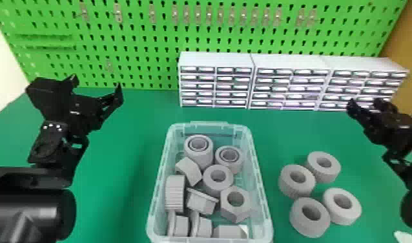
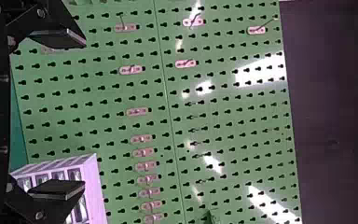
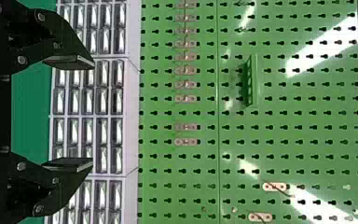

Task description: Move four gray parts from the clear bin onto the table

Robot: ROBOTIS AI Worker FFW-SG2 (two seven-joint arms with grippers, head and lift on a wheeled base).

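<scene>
Checking placement is, by my judgement, the step in hand: four gray parts rest on the tabletop (image 1: 118, 194), to the right of the clear bin (image 1: 259, 181). The count matches the task, so the transfer looks complete.

Nearest in that group is a round part (image 1: 308, 227), ring face upward, with a second (image 1: 344, 215) just beside it. Farther out, a third (image 1: 294, 187) sits closer to the bin wall, and a fourth (image 1: 327, 173) adjoins it. All four lie with their holes facing up, well apart from the bin.

Inside the bin, flanged parts (image 1: 181, 226) lie at the near end. Beyond them come a hexagonal nut (image 1: 234, 213) and a ribbed part (image 1: 174, 194), then two round parts with inner rings (image 1: 199, 157) standing at the far end. These are surplus to the required four.

My left claw (image 1: 96, 81) is raised on the left side, released, fingers wide apart and empty. My right claw (image 1: 364, 102) is raised on the right side, likewise released and empty.

At the back stand the drawer units (image 1: 215, 59), against the green pegboard (image 1: 144, 38).

Next move: hold both claws away from the placed parts. Do not pick again; a further pick would exceed the count, and a low sweep could knock the group.
</scene>
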